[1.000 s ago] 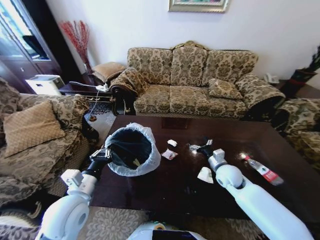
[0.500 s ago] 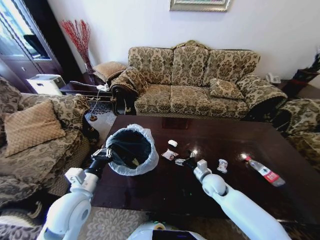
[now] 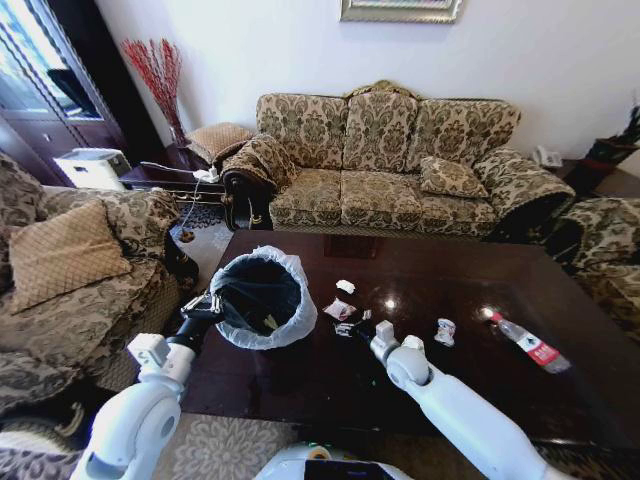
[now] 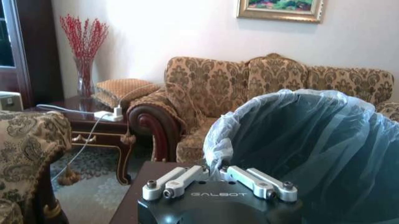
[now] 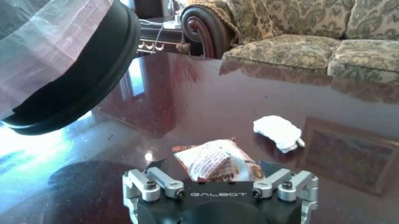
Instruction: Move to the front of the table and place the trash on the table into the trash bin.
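The right gripper's (image 5: pixel 219 179) fingertips are visible on either side of the red-white crumpled wrapper (image 5: pixel 215 161) in front of it. The black round bin with translucent white bag (image 4: pixel 311 149) beyond the left gripper (image 4: pixel 218 173) is cut off at the picture's edge, its contents indistinct.

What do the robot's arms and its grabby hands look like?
Both arms are smooth, rounded and white, with chunky joints. The left gripper and right gripper each have a black body marked GALBOT in pale letters, with silver metal finger links joined by small dark bolts.
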